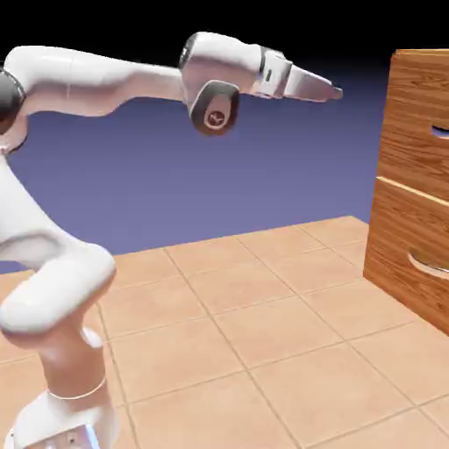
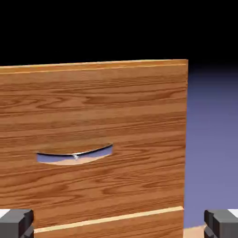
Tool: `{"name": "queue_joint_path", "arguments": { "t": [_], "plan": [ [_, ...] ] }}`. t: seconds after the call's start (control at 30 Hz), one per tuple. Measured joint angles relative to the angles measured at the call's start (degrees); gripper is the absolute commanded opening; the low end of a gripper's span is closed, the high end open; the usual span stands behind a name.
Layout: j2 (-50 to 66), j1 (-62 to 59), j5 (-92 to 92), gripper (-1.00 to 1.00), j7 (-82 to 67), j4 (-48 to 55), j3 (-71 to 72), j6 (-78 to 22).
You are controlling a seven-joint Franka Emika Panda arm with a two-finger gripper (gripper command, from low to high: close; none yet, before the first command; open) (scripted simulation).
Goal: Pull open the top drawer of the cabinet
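Facing fingers (image 2: 119, 223) (spread), top drawer (image 2: 93, 139), closed

top drawer (image 2: 93, 116) fills view, shut | handle (image 2: 74, 154) left of centre | pincer (image 2: 119, 225) fingertips wide apart

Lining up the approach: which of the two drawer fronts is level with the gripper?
The top drawer, the upper panel. The gripper points at its height; the lower drawer sits well beneath it, near the floor.
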Motion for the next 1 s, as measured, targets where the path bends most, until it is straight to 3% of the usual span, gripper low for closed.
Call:
{"name": "queue_joint_path", "arguments": {
  "t": [1.0],
  "plan": [
    [-5.30, -62.29, 57.78, 0.00, -15.71, 45.82, 60.52, 4.34]
  ]
}}
